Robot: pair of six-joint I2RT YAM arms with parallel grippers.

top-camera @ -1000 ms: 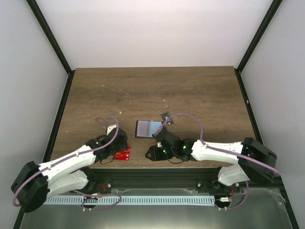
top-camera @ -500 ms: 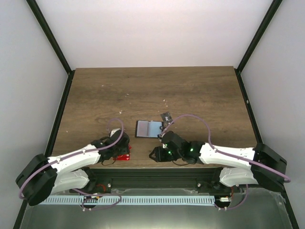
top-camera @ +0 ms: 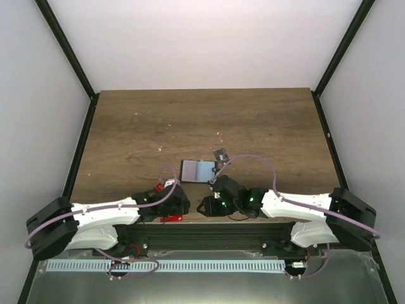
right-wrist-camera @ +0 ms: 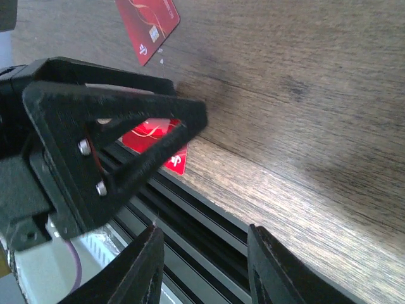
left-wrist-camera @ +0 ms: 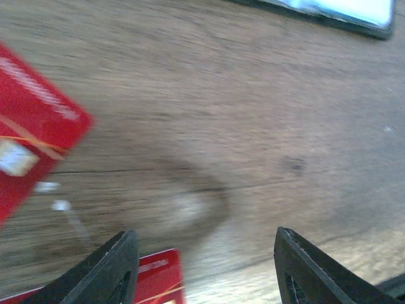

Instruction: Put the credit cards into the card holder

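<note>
The card holder (top-camera: 197,171) lies flat mid-table, dark-edged with a pale bluish sheen; its edge shows at the top of the left wrist view (left-wrist-camera: 335,9). A small dark grey card (top-camera: 221,155) lies just behind it. One red card (top-camera: 169,218) lies at the table's front edge, and a bit of another red card (top-camera: 158,187) shows behind the left arm. My left gripper (top-camera: 179,204) is open and empty, low over the wood (left-wrist-camera: 204,237), with a red card (left-wrist-camera: 155,275) by its left finger and another (left-wrist-camera: 31,126) to the left. My right gripper (top-camera: 205,206) is open and empty over the front edge (right-wrist-camera: 205,272).
The two grippers are close together at the front edge; the left gripper's black finger (right-wrist-camera: 107,145) fills the left of the right wrist view, above a red card (right-wrist-camera: 158,142). Another red card (right-wrist-camera: 147,25) lies farther in. The black rail (right-wrist-camera: 209,221) runs below the table edge.
My left gripper has swung right along the front edge, towards the right gripper, past the red card. The right gripper has shifted only slightly. The card holder has not moved.
</note>
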